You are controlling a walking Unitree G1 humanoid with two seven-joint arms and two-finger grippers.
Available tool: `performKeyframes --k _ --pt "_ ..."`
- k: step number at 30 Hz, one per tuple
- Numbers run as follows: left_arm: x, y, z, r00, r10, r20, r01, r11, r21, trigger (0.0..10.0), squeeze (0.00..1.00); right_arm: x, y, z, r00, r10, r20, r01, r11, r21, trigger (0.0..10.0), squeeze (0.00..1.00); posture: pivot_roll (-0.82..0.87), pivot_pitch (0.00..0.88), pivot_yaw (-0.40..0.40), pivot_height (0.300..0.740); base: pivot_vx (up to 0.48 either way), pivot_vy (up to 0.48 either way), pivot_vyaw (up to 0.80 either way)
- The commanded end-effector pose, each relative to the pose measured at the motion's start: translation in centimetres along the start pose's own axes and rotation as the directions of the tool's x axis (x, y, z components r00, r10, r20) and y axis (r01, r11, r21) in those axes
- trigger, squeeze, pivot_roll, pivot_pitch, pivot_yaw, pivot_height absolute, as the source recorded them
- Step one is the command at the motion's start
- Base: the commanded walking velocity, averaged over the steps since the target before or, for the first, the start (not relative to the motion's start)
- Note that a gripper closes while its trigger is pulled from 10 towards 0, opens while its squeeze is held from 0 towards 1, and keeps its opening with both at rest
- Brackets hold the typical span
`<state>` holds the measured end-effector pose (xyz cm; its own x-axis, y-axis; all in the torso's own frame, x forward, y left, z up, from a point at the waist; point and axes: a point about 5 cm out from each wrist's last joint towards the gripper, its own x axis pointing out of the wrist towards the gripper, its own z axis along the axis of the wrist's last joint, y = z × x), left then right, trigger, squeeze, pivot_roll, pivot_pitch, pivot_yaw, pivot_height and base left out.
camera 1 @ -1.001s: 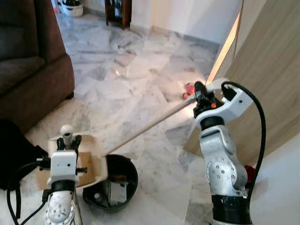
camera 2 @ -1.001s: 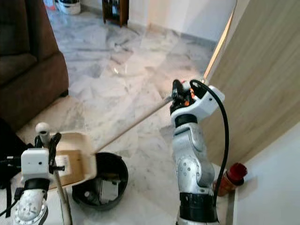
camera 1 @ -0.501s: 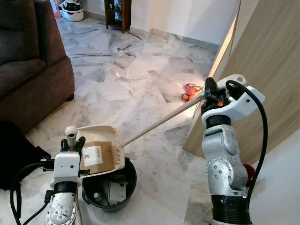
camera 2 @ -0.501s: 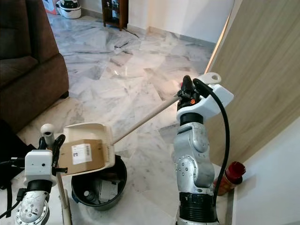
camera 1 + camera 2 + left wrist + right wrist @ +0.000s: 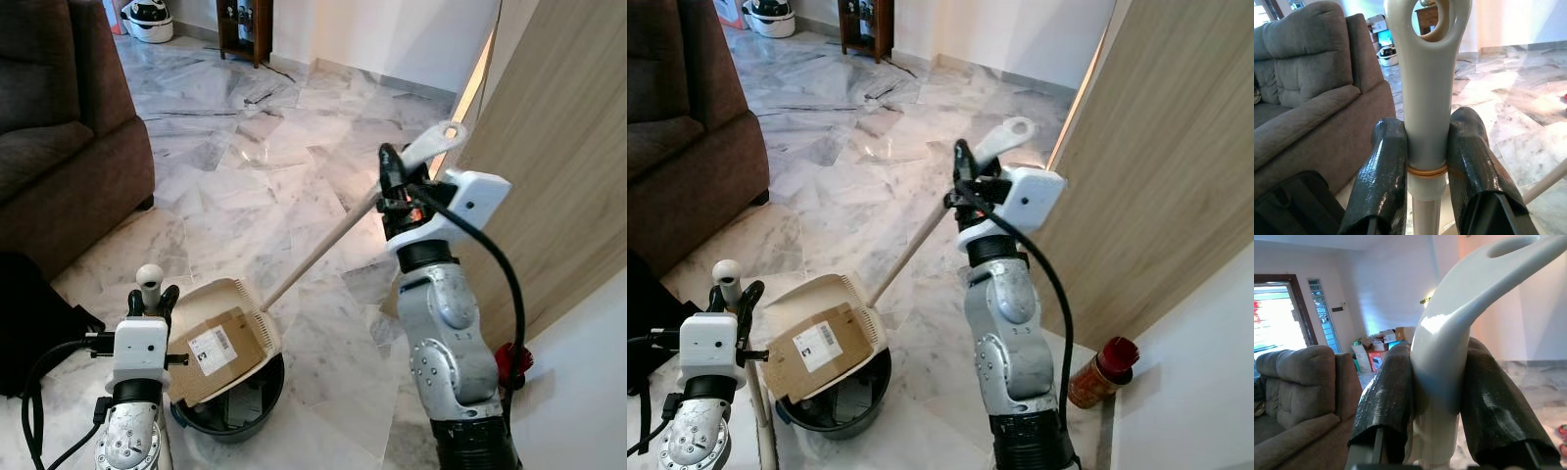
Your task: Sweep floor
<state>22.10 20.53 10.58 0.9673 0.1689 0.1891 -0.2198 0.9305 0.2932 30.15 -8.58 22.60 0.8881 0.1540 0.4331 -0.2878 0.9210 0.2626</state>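
Note:
My right gripper (image 5: 392, 182) is shut on the upper end of a long cream dustpan handle (image 5: 1449, 347), held at chest height; its black fingers (image 5: 1386, 401) clamp both sides. The handle slopes down to the cream dustpan (image 5: 211, 294), which tilts over a black round bin (image 5: 257, 406) on the marble floor. A flat cardboard box (image 5: 220, 351) with a white label lies in the pan, its lower edge over the bin. My left gripper (image 5: 149, 300) stands beside the pan, shut on an upright grey broom handle (image 5: 1427, 98) with a ring end.
A brown sofa (image 5: 59, 127) stands to the left, with a black bag (image 5: 29, 313) at its foot. A wooden panel (image 5: 558, 147) rises close on the right, with a red-capped bottle (image 5: 1099, 372) at its base. A dark cabinet (image 5: 245, 24) stands at the far wall.
My right arm has raised the handle end and swung it left. The dustpan has tipped steeper over the bin, and the box has slid lower. The left arm has stayed put.

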Motion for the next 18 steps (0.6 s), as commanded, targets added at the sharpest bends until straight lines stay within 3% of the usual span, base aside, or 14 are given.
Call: performKeyframes --k 1,9,18 --pt "0.2 -0.1 1.1 0.999 -0.001 0.052 0.001 1.0 0.009 10.0 0.0 0.1 0.6 2.7 0.989 0.021 0.144 -0.019 1.0 -0.013 10.0 0.0 0.22 0.093 -0.091 0.74 0.0 0.0 0.0" --pt "0.2 -0.1 1.2 0.998 -0.001 0.058 0.0 1.0 0.012 10.0 0.0 0.0 1.9 3.5 0.976 0.073 0.203 -0.062 0.996 -0.062 10.0 0.0 0.22 0.093 -0.091 0.74 0.0 0.0 0.0" --pt "0.3 -0.1 1.2 0.998 0.0 0.062 0.0 1.0 0.009 10.0 0.0 -0.4 3.1 4.3 0.959 0.136 0.25 -0.133 0.991 -0.029 10.0 0.0 0.21 0.096 -0.09 0.74 0.0 0.0 0.0"
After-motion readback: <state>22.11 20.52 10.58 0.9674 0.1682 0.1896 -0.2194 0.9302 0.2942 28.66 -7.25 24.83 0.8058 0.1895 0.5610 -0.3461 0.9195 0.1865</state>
